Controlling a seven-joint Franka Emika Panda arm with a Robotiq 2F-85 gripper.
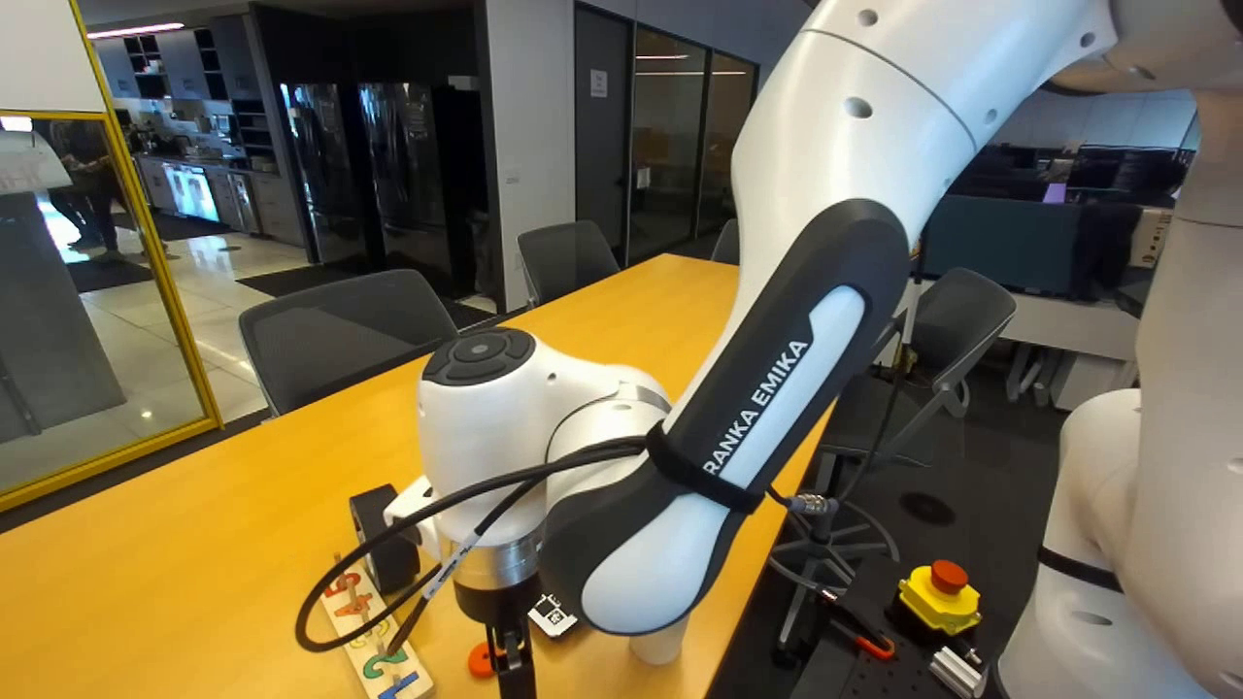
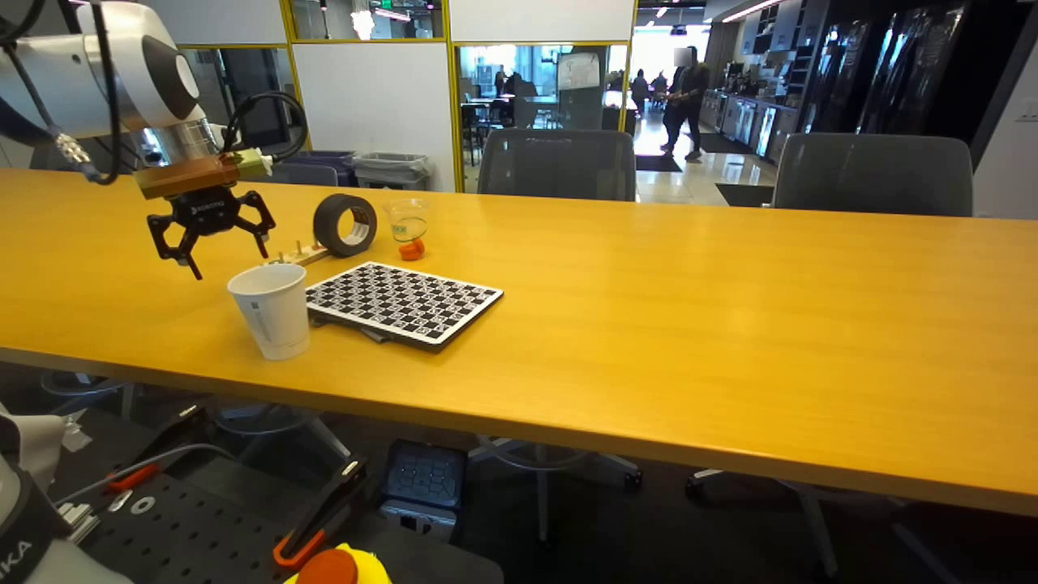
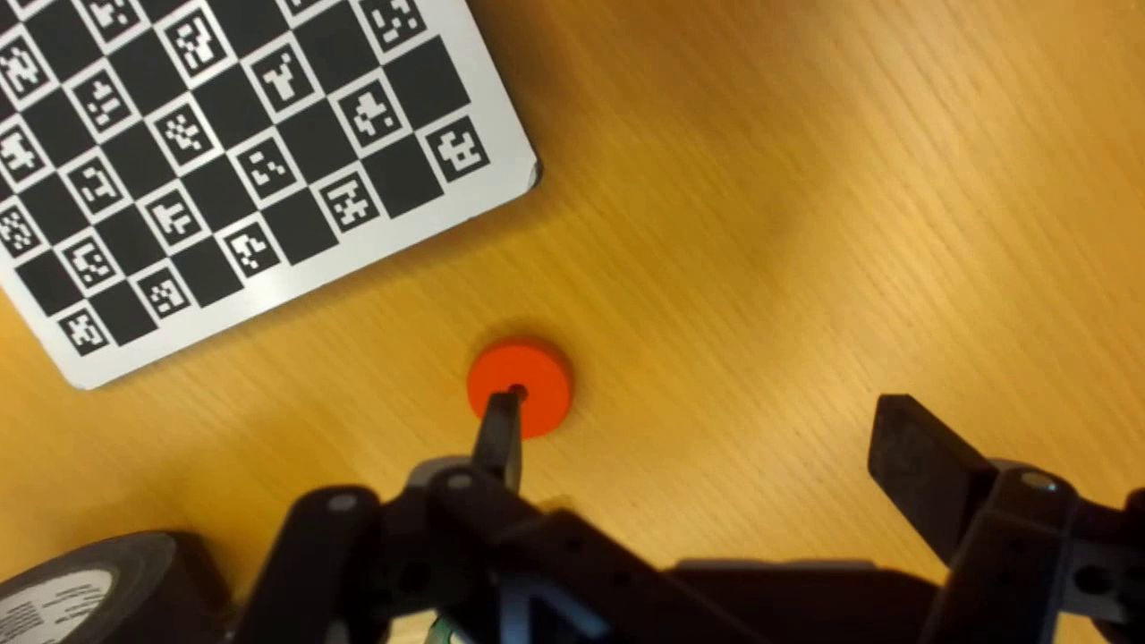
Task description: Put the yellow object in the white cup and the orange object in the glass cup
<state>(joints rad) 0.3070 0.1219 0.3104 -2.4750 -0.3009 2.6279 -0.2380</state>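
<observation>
In the wrist view, the gripper [image 3: 698,400] is standing wide, with tabletop showing between its fingers. An orange disc [image 3: 534,371], round, flat and pierced by a small dark hole, is lying just beside an edge of the checkered board [image 3: 268,134]; one finger is overlapping it in this view, touching or not I cannot tell. A black tape roll [image 3: 170,581] is sitting farther off that same edge.

In an exterior view, the white cup [image 2: 277,324], tapering and faintly printed, is standing upright just beside the board, its wall hiding the bottom inside. The glass cup [image 2: 405,215], clear and flaring, is standing beyond the board; an orange piece [image 2: 412,250] is showing at its foot, whether inside or in front I cannot tell. The table [image 2: 689,308], smooth and honey-coloured, is reflecting light around the board, while dark chairs [image 2: 557,166] and people [image 2: 688,97] are appearing well beyond it.

In an exterior view, the arm [image 1: 757,388] is hiding much of the board, and the orange disc is lying between the board and a numbered wooden puzzle [image 1: 377,664]; black refrigerators [image 1: 408,165] are gleaming well beyond it.
</observation>
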